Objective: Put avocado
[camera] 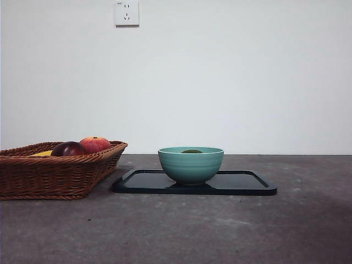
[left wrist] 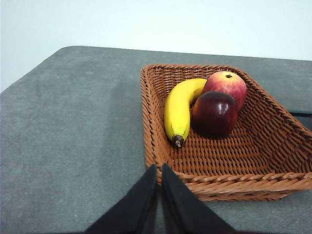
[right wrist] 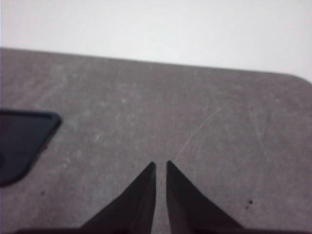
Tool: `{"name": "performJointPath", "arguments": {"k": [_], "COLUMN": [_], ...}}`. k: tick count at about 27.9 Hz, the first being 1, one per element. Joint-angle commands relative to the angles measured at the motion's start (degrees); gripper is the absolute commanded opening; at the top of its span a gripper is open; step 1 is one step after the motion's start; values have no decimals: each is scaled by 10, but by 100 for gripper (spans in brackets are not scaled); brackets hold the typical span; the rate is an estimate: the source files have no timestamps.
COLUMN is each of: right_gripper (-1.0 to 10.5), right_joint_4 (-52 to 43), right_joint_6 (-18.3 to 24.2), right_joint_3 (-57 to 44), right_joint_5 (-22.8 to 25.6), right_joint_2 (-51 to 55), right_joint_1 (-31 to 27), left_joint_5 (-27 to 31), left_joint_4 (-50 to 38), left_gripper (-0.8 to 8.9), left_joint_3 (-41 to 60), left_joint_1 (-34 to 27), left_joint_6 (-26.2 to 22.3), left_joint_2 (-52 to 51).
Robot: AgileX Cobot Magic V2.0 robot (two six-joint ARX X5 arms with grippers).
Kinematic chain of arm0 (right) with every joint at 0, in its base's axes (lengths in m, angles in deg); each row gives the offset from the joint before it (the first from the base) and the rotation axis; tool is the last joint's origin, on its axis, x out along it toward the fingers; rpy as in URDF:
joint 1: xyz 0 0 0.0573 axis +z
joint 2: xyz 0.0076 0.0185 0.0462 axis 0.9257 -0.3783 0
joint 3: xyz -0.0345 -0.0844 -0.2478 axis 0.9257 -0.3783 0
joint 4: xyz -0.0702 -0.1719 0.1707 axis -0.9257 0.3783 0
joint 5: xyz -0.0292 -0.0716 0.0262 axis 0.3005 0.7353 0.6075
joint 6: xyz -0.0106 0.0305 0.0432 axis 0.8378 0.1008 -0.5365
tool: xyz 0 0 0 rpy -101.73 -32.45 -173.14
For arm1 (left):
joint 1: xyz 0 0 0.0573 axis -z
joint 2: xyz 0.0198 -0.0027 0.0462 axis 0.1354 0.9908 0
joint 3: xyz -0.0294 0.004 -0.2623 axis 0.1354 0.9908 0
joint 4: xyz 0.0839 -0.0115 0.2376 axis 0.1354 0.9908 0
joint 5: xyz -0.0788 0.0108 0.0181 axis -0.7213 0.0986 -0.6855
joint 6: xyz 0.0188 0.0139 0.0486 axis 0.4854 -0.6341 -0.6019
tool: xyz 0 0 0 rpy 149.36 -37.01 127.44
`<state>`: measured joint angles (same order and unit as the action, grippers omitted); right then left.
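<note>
The dark green avocado lies inside the teal bowl; only its top shows above the rim in the front view. The bowl stands on a black tray. My left gripper is shut and empty, just outside the near rim of the wicker basket. My right gripper is shut and empty over bare table, with a corner of the black tray off to one side. Neither arm shows in the front view.
The wicker basket stands at the left of the table. It holds a yellow banana, a dark maroon round fruit and a red-orange round fruit. A wall socket is on the back wall.
</note>
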<state>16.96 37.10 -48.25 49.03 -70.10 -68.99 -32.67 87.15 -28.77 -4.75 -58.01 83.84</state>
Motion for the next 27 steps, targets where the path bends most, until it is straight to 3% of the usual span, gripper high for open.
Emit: {"name": "performJointPath", "arguments": {"k": [1,3,27], "right_gripper": [32,32,32], "right_joint_4": [-26,-31,-44], "right_joint_6": [-2,-21,-30], "right_joint_3": [-32,-50,-49], "right_joint_5": [0,0,0], "right_joint_2": [1,1,1], "right_joint_1": [0,0,18], "left_joint_5": [4,4,3], "left_joint_4": [2,2,2], "left_gripper": [15,15,15], "left_joint_3": [12,12,12], "left_joint_1": [-1,-1,-1], "left_joint_6": [-9,-9,-9], "left_joint_2": [-1,-1,-1]}}
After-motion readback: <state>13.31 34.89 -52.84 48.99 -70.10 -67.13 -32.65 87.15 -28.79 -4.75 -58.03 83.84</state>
